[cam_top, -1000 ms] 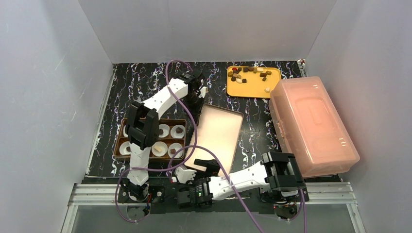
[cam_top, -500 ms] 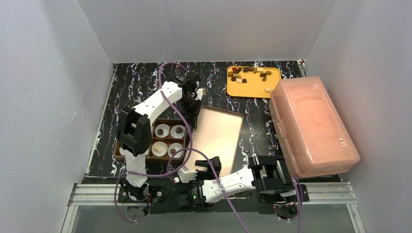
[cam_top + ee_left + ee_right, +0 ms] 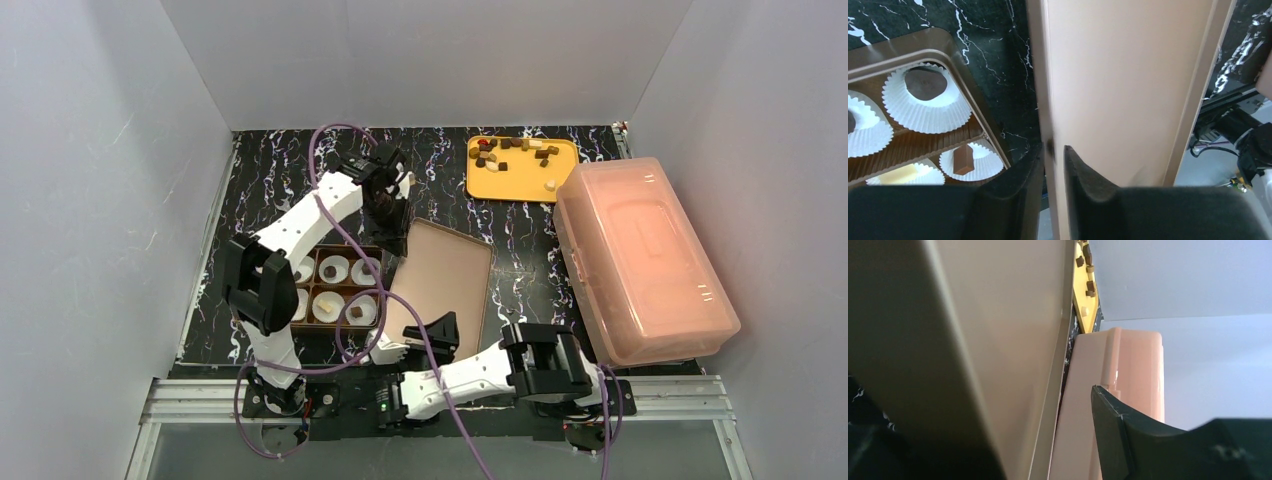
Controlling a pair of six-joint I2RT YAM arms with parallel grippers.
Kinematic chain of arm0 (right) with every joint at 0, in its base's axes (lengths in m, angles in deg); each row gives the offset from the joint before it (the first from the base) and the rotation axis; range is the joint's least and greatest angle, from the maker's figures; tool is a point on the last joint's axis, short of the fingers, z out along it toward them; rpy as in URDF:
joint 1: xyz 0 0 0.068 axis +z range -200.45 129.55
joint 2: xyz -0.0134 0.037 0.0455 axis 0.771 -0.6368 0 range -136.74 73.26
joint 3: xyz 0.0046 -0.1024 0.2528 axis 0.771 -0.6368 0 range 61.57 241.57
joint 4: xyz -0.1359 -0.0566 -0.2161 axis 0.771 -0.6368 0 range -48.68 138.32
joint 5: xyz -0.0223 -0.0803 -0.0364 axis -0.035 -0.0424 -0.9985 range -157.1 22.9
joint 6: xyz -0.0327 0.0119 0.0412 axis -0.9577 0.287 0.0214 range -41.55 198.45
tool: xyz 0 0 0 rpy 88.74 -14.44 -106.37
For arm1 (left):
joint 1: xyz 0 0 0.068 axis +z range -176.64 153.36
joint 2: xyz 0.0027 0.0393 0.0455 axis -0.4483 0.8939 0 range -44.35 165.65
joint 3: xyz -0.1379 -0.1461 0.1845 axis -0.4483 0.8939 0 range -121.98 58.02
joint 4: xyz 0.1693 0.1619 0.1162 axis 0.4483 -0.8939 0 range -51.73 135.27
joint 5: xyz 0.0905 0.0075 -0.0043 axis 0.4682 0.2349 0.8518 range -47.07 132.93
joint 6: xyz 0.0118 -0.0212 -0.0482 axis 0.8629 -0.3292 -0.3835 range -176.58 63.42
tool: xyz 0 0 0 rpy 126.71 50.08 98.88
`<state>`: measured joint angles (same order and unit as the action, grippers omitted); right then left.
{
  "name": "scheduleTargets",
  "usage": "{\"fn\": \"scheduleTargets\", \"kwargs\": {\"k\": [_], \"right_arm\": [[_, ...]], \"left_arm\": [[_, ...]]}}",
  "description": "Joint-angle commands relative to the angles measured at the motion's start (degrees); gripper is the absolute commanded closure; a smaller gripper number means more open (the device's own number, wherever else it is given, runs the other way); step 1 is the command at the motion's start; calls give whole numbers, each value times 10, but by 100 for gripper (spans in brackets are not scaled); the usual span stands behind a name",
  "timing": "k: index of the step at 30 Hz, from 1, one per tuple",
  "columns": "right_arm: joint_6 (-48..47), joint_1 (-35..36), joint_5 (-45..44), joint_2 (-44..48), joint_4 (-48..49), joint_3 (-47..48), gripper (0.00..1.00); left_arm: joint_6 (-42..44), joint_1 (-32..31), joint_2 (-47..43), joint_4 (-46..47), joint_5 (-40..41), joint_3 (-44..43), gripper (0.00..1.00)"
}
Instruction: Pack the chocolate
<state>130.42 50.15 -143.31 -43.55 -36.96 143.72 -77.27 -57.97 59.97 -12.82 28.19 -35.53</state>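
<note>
Loose chocolate (image 3: 512, 150) lies on a yellow tray (image 3: 520, 182) at the back. More chocolate pieces (image 3: 963, 159) sit in white paper cups (image 3: 928, 107) inside the brown box (image 3: 300, 325). A copper-brown lid (image 3: 445, 280) leans tilted beside the box, its left edge raised. My left gripper (image 3: 392, 222) (image 3: 1053, 150) is shut on the lid's far-left rim (image 3: 1048, 100). My right gripper (image 3: 415, 338) (image 3: 988, 430) stands open astride the lid's near edge (image 3: 998, 340), and its right finger (image 3: 1128, 440) is clear of it.
A large pink plastic container (image 3: 640, 260) (image 3: 1133, 370) fills the right side of the dark marbled table (image 3: 270, 190). White walls close in the left, back and right. Purple cables (image 3: 330, 150) loop over both arms.
The lid's left edge has risen and swung left toward the box, carried by my left gripper. My right gripper has narrowed around the near edge and slid slightly right.
</note>
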Motion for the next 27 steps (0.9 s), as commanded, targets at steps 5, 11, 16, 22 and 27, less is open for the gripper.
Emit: {"fn": "scheduleTargets", "kwargs": {"k": [5, 11, 16, 22, 27], "right_arm": [[40, -9, -57, 112, -62, 18, 91], [32, -10, -48, 199, -62, 22, 99], [-1, -25, -21, 276, -36, 32, 99], [-312, -100, 134, 446, 320, -38, 99], [-367, -246, 375, 562, 431, -25, 99]], "left_arm": [[-31, -6, -73, -42, 24, -71, 47], [-34, -6, -98, -64, 105, -138, 14], [-45, 2, -135, -76, 228, -192, 2], [-64, 68, -186, -75, 356, -171, 2], [-85, 196, -262, -31, 367, -59, 0]]}}
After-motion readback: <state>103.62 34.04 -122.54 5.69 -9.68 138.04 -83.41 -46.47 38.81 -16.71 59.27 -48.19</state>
